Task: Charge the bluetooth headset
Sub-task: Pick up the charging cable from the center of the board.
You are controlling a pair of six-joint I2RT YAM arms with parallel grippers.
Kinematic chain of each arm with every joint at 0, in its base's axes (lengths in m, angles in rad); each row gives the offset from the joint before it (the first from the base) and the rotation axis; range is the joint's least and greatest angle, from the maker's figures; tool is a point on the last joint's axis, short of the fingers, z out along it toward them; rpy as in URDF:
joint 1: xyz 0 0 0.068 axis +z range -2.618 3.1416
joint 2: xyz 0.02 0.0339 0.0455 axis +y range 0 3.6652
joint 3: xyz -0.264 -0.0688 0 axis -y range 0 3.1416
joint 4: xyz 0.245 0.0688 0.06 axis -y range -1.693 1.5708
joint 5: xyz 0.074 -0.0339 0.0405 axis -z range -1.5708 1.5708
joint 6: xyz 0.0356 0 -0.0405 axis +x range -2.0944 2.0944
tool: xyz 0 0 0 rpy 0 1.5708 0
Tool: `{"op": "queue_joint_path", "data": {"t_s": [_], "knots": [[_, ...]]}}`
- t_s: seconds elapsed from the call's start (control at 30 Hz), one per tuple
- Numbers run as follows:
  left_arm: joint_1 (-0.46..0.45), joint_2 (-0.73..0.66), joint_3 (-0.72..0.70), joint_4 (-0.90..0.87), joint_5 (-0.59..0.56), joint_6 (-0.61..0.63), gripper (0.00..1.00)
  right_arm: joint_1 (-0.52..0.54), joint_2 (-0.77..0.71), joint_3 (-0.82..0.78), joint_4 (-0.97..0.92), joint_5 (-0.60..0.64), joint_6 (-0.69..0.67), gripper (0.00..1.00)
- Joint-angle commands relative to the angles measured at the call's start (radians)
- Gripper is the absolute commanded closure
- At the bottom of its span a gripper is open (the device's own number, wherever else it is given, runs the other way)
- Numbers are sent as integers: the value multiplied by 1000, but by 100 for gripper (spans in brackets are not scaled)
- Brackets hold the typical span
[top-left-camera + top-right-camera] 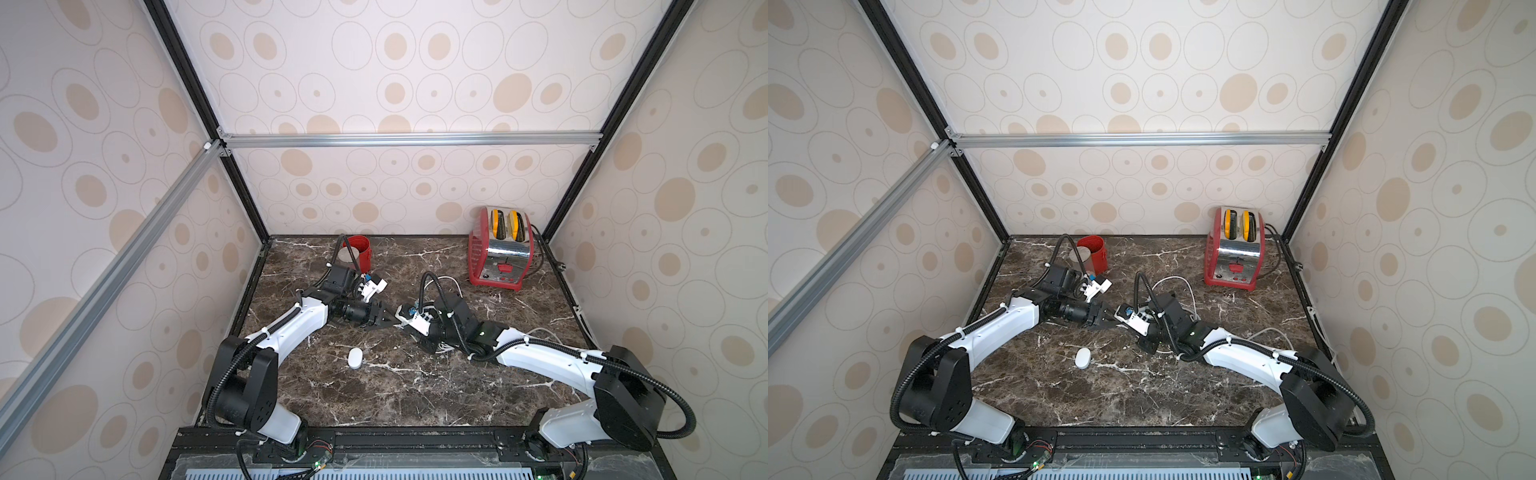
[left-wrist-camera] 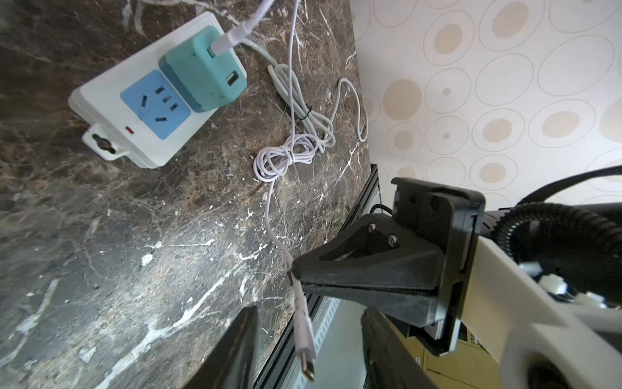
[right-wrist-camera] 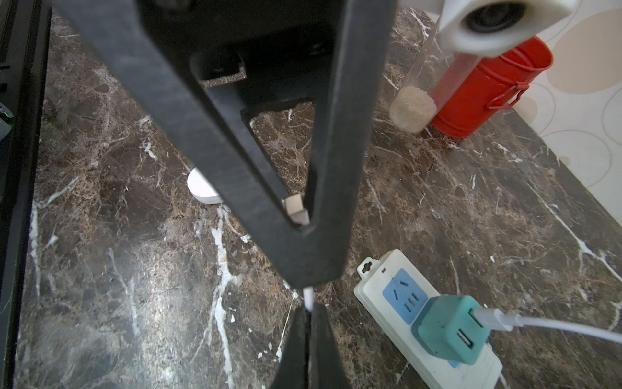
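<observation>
Right gripper [image 3: 308,313] clamps cable [image 2: 269,208] tight just behind plug [image 2: 304,340], which hangs untouched between jaws of half-open left gripper [image 2: 309,313]; headset [image 1: 355,358] lies well apart from both.

Glossy marbled tabletop [image 1: 415,395], smooth white plastic bluetooth headset [image 1: 355,358], shiny chrome-fronted toaster [image 1: 505,249], matt black fingers [image 2: 370,266]

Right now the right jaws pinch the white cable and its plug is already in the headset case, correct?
No: the plug hangs free past the right jaws, as the left wrist view shows. The headset case lies apart on the counter. The jaws do pinch the white cable.
</observation>
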Motion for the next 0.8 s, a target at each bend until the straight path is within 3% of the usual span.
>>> {"op": "queue_joint_path", "data": {"t_s": [0.0, 0.13, 0.27, 0.4, 0.53, 0.67, 0.73, 0.77], "knots": [[-5, 9, 41, -52, 7, 49, 55, -6, 11, 29, -3, -12, 3, 100], [-6, 14, 45, -52, 5, 52, 70, -4, 14, 29, -9, -12, 6, 100], [-5, 19, 52, -55, -4, 54, 71, -4, 12, 23, -3, -27, 2, 100], [-5, 22, 65, -60, -13, 60, 88, -4, 4, 6, 8, -30, -6, 100], [-5, 30, 76, -76, -23, 67, 98, -5, -3, -8, 27, -31, -6, 100], [-5, 39, 89, -89, -28, 74, 100, -8, -5, -33, 79, -30, 5, 99], [-6, 36, 98, -93, -29, 74, 100, -27, -25, -84, 188, -39, 35, 80], [-5, 33, 103, -95, -23, 77, 100, -50, -44, -142, 302, -77, 64, 64]]}}
